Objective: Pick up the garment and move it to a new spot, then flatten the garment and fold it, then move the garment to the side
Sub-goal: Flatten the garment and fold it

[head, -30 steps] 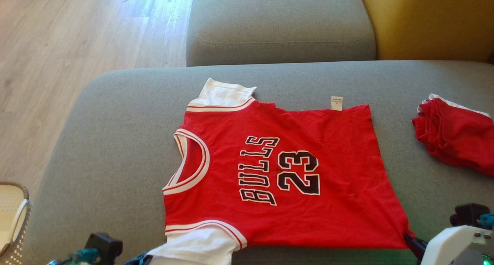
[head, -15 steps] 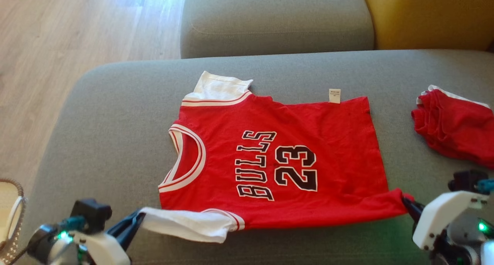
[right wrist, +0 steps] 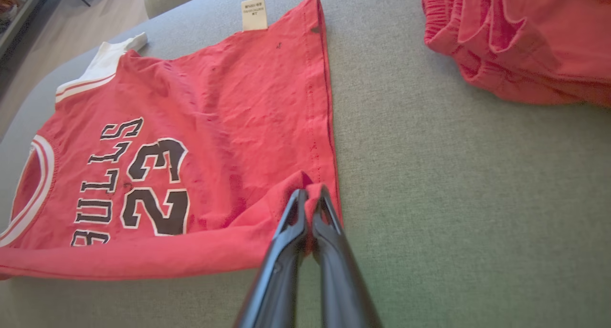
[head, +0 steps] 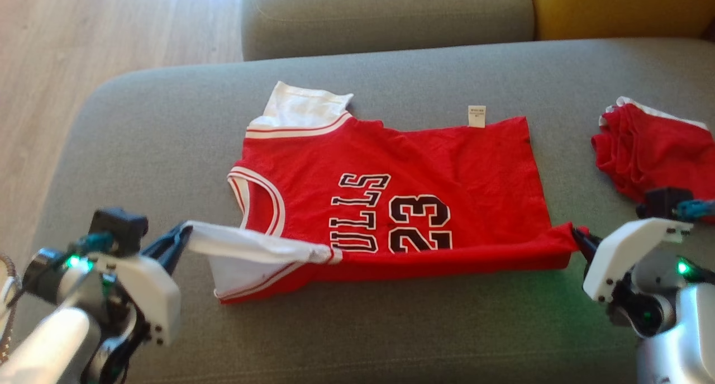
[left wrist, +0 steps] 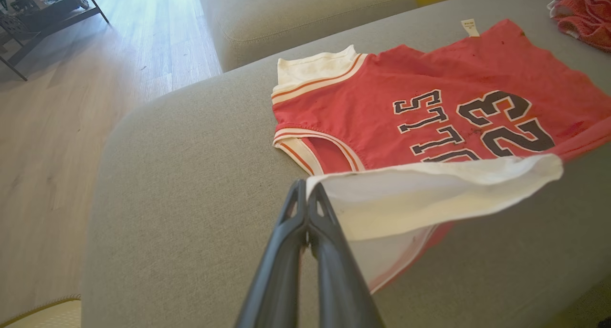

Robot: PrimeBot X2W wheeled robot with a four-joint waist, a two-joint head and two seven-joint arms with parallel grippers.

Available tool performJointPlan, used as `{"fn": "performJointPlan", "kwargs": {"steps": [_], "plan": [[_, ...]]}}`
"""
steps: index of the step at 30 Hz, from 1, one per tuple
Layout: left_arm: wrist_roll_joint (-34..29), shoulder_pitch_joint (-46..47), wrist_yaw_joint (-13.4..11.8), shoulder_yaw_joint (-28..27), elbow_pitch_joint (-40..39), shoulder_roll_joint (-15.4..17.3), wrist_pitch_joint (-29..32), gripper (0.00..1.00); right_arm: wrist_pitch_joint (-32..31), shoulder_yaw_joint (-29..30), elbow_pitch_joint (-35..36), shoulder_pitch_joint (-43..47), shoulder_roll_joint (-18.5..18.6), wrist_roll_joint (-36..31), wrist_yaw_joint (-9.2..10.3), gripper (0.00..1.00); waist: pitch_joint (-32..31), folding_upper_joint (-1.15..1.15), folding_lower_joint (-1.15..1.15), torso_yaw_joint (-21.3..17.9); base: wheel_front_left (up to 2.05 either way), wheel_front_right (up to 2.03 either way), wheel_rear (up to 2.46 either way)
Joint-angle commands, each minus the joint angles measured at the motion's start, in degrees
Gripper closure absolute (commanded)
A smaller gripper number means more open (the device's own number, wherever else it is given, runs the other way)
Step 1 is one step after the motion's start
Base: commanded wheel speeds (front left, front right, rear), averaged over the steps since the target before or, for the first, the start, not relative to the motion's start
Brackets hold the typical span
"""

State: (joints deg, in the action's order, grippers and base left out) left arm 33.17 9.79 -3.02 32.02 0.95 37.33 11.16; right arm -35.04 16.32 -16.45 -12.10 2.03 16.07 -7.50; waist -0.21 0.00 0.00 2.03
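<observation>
My left gripper (left wrist: 305,188) is clamped shut on the edge of the near white sleeve (left wrist: 429,194) of the shirt (head: 447,160). The cloth is pinched right at the fingertips and held up off the seat. My right gripper (right wrist: 310,194) is closed just as tightly on the near hem corner, with a small fold of red fabric bunched between its fingers.

The shirt lies front up on the grey sofa seat (head: 139,138), with the neck to my left and the hem to my right. Its near long edge is raised between the two grips and hangs over the lower part of the lettering and number.

The head view shows both grips at once and the whole lifted edge running between them. The left wrist view adds the underside of the sleeve, the wooden floor (left wrist: 71,127) and a dark table frame (left wrist: 28,17) far off. The right wrist view brings the hem stitching and the label (right wrist: 253,13) close, though I cannot read its print.

I count two grippers, one shirt with two white sleeves, and one label at its far edge. There is also one other red garment (head: 653,149), crumpled on the seat to my right and well apart from the shirt.
</observation>
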Motion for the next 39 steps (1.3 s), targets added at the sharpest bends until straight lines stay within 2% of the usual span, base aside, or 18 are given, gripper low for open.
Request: {"fn": "performJointPlan", "kwargs": {"steps": [1, 12, 24, 25, 26, 27, 28, 29, 33, 39], "plan": [[-0.62, 4.96, 0.07, -3.16, -0.62, 1.41, 0.16, 1.00, 0.85, -1.28, 1.48, -3.93, 0.85, -0.41, 0.01, 1.00, 0.62, 0.00, 0.00, -0.41, 0.00, 0.00, 0.00], [-3.82, 14.76, 1.35, -0.38, 10.29, -3.05, -0.01, 1.00, 5.80, -3.35, -8.50, -11.88, 0.85, -1.52, 0.01, 1.00, 5.30, 0.00, 0.00, -2.44, 0.00, 0.00, 0.00], [-7.41, 22.83, 3.07, 2.98, 21.62, -6.80, -1.52, 1.00, 10.33, -4.65, -16.07, -18.64, 0.85, -1.32, 0.01, 1.00, 9.79, 0.00, 0.00, -3.67, 0.00, 0.00, 0.00], [-7.62, 23.40, 3.09, 3.15, 22.43, -7.18, -1.77, 1.00, 10.81, -4.79, -16.54, -19.12, 0.85, -1.06, 0.01, 0.46, 10.07, 0.00, 0.00, -3.70, 0.00, 0.00, 0.00], [-7.62, 23.40, 3.09, 3.15, 22.43, -7.18, -1.77, 1.00, 10.81, -4.79, -16.54, -19.12, 0.85, -1.06, 0.01, 0.46, 10.07, 0.00, 0.00, -3.70, 0.00, 0.00, 0.00], [-7.88, 24.46, 3.24, 3.38, 24.30, -7.83, -2.46, 0.86, 11.92, -4.68, -17.51, -19.94, 0.85, -0.50, 0.01, 0.00, 10.44, 0.00, 0.00, -3.69, 0.00, 0.00, 0.00], [-7.94, 24.93, 3.11, 3.37, 25.32, -8.17, -2.80, 0.27, 12.40, -4.64, -18.00, -20.30, 0.85, -0.39, 0.01, 0.00, 10.59, 0.00, 0.00, -3.67, 0.00, 0.00, 0.00], [-7.81, 25.33, 2.73, 3.14, 26.32, -8.63, -3.17, 0.00, 12.82, -4.63, -18.48, -20.62, 0.85, -0.36, 0.01, 0.00, 10.70, 0.00, 0.00, -3.65, 0.00, 0.00, 0.00], [-8.17, 26.64, 1.39, 2.63, 28.64, -9.70, -5.26, 0.00, 14.76, -4.29, -19.57, -21.45, 0.85, -0.15, 0.01, 0.00, 10.82, 0.00, 0.00, -3.52, 0.00, 0.00, 0.00], [-8.42, 28.14, -2.57, 0.28, 30.85, -11.40, -12.29, 0.00, 19.24, -4.72, -20.33, -21.82, 0.86, 0.53, 0.01, 0.00, 9.62, 0.00, 0.00, -2.99, 0.00, 0.00, 0.00]]}}
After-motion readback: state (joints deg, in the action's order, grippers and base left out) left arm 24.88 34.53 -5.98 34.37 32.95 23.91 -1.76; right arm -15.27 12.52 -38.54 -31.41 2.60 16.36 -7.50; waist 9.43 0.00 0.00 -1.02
